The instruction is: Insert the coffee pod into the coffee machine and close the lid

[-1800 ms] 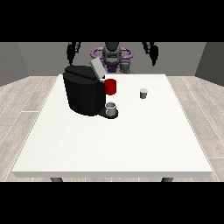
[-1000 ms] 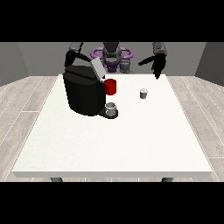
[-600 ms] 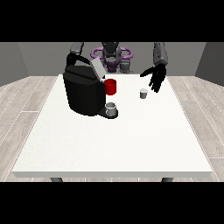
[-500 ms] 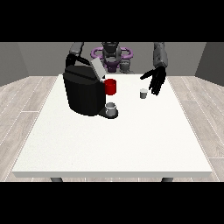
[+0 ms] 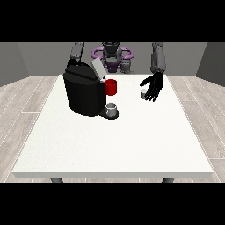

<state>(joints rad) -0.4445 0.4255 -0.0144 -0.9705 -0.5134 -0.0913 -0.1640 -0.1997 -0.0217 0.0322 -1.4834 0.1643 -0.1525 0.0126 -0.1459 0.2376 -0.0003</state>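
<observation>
Left of the coffee pod (image 5: pixel 143 93) stands the coffee machine (image 5: pixel 85 93), lid (image 5: pixel 97 68) raised, a red pod holder beside the lid and a grey cup (image 5: pixel 112 108) at its front. The pod sits upright on the worktop (image 5: pixel 110 145). The hand at the view's right (image 5: pixel 153 87) hangs just beside the pod, fingers spread, holding nothing. Closing off-centre could tip the pod over.
</observation>
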